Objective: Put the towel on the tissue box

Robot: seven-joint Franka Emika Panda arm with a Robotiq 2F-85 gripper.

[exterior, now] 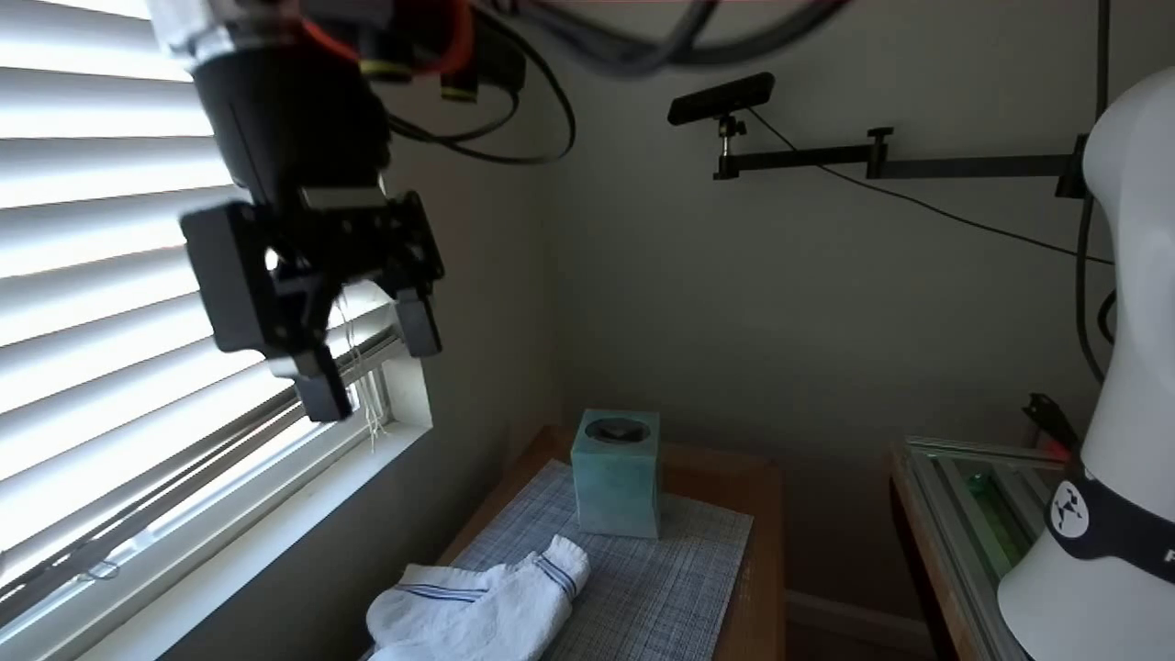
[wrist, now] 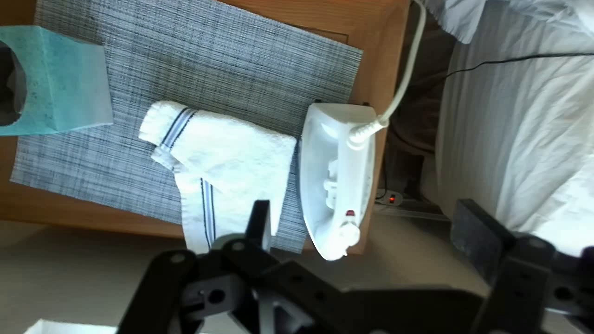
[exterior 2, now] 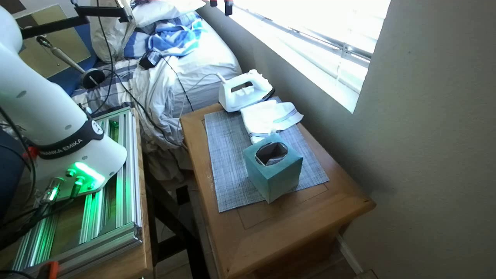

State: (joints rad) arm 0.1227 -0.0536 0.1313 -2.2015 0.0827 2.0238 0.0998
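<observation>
The white towel with dark blue stripes lies loosely folded on the grey woven mat, in both exterior views (exterior: 486, 606) (exterior 2: 261, 118) and in the wrist view (wrist: 236, 157). The teal tissue box stands upright on the same mat, in both exterior views (exterior: 617, 491) (exterior 2: 277, 180) and at the left of the wrist view (wrist: 76, 86). A gap of mat separates towel and box. My gripper (exterior: 372, 360) is open and empty, high above the table by the window. Its fingertips also show in the wrist view (wrist: 364, 227) and at the top of an exterior view (exterior 2: 221, 5).
A white iron (exterior 2: 236, 101) stands on the mat (exterior 2: 228, 166) beside the towel, its cord running off the wooden table (exterior 2: 271, 240). It also shows in the wrist view (wrist: 348, 171). The window sill (exterior: 303, 514) and wall border the table. A bed (exterior 2: 205, 58) stands beyond the iron.
</observation>
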